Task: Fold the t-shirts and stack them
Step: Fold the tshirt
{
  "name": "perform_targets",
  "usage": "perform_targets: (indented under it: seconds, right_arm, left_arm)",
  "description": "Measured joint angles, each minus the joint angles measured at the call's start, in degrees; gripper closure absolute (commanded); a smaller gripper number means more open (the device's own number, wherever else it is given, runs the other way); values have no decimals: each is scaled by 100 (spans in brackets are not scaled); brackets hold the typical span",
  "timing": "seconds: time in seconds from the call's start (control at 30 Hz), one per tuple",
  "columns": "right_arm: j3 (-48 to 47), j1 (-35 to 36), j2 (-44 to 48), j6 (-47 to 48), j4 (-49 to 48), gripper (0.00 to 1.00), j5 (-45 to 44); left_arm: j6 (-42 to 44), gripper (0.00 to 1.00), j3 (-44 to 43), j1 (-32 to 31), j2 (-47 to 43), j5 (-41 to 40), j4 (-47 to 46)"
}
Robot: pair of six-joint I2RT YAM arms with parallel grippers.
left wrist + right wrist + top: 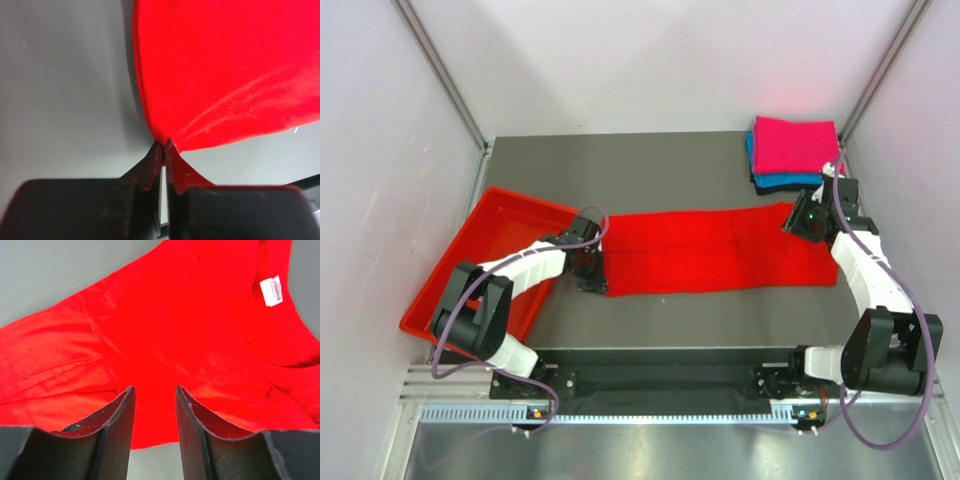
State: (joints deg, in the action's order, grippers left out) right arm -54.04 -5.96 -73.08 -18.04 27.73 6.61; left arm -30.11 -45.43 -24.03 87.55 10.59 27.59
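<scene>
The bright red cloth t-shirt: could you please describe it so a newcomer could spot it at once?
On the dark grey table, look across the middle. The bright red cloth t-shirt lies there as a long strip. Unlike the rigid red plastic tray on its left and the magenta-topped stack of folded shirts in the far right corner, it is soft and spread out.

Red shirt is soft matt cloth, slightly fuzzy, with a small white fabric tag. Table is smooth grey with a dull sheen. Tray is glossy red plastic. Right fingers look like black hard plastic, matt, edges scuffed pale.
</scene>
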Motion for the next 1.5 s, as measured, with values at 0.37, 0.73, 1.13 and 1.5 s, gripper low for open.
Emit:
perform_targets:
  seconds: [0.37, 0.73, 1.13, 1.5]
  right_arm:
    - [-13, -498, 31, -129, 210, 62, 81]
    - [4, -887, 214, -138, 232, 61, 37]
    - [4, -903, -1021, -1220, 98, 60, -636]
    - [-417, -247, -1637, -2374, 68, 57, -1434]
  left_arm:
    - [-203, 100, 175, -789, -297, -295, 317]
    - [-855, 100, 243, -1408, -848, -535, 1196]
    - [-1340, 79, 116, -1698, -1025, -804, 1956]
    - [-1419, 41, -839, -1707, -1445, -1097, 2470]
